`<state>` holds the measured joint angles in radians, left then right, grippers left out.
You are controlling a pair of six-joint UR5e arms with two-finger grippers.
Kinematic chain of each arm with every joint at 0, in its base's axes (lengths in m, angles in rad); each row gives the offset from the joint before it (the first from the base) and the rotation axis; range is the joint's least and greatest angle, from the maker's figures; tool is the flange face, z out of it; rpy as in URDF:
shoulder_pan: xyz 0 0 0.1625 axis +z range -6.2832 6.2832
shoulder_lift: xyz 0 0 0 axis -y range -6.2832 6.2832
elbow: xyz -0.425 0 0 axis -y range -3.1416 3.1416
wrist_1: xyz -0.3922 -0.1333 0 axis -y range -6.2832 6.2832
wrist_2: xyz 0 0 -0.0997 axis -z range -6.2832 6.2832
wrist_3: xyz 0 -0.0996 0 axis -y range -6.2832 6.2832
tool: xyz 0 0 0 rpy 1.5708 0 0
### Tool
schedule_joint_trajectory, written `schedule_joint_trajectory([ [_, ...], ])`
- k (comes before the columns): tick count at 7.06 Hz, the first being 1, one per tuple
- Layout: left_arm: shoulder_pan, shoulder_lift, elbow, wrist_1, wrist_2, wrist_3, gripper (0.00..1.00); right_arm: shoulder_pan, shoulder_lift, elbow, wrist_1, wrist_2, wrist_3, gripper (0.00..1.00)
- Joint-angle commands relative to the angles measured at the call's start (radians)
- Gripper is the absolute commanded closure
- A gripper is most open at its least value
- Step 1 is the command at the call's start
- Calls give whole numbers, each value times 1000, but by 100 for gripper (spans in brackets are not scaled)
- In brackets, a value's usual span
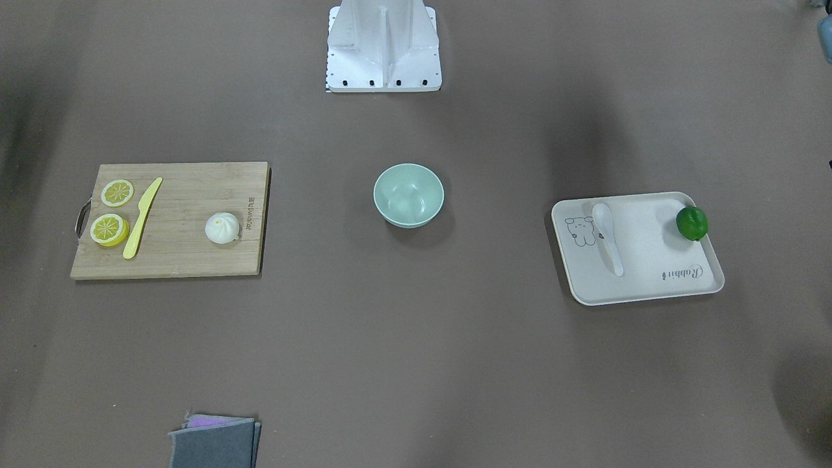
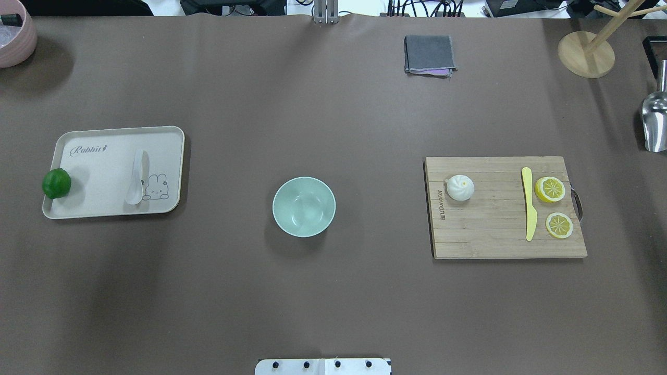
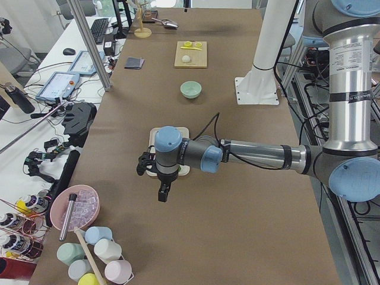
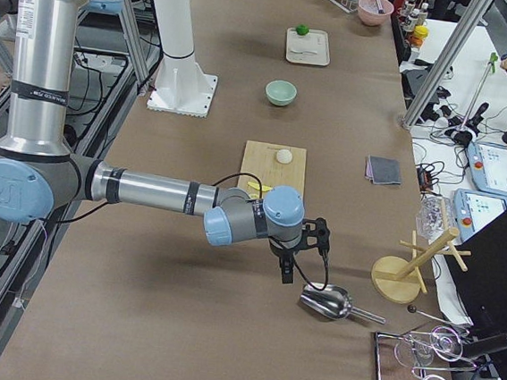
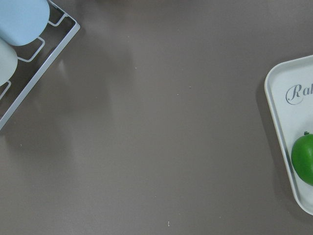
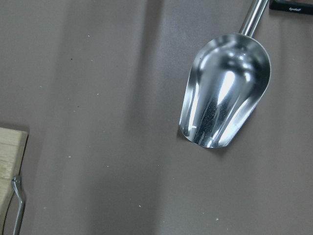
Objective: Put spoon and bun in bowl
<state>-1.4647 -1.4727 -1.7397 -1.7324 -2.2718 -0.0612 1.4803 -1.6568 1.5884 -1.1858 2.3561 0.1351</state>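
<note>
In the overhead view, going from the left, the left claw (image 3: 163,195) shows only in the side view, hanging over the tabletop (image 2: 333,291) at the tray's end; I cannot tell whether it is released or clenched. A green lime (image 2: 56,183) sits at the left edge of the cream tray (image 2: 104,156); the white spoon (image 2: 136,179) lies in the tray just beside the rabbit drawing, scoop toward the robot, well apart from the bowl. The mint-green bowl (image 2: 304,207) stands upright at the middle of the tabletop, between tray and board; a folded grey cloth (image 2: 429,53) lies at the far side. On the bamboo cutting board (image 2: 495,234) the bun (image 2: 460,187) rests near the left end, pleats up; the yellow plastic knife (image 2: 529,208) lies to its right, with two lemon slices (image 2: 550,189) just beyond it by the metal handle. A steel scoop (image 2: 655,122) lies at the right edge. The right claw (image 4: 287,270) hangs above the tabletop between the board and the scoop; whether it is released or clenched, I cannot tell.
</note>
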Motion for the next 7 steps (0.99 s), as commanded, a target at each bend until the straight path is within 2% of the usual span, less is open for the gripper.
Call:
schedule_joint_trajectory([
  [1, 0, -20, 8, 2, -12, -2, 2, 0, 2, 1, 0, -1, 0, 0],
  [7, 0, -14, 16, -9, -17, 0, 2, 0, 0, 2, 0, 0, 0, 0],
])
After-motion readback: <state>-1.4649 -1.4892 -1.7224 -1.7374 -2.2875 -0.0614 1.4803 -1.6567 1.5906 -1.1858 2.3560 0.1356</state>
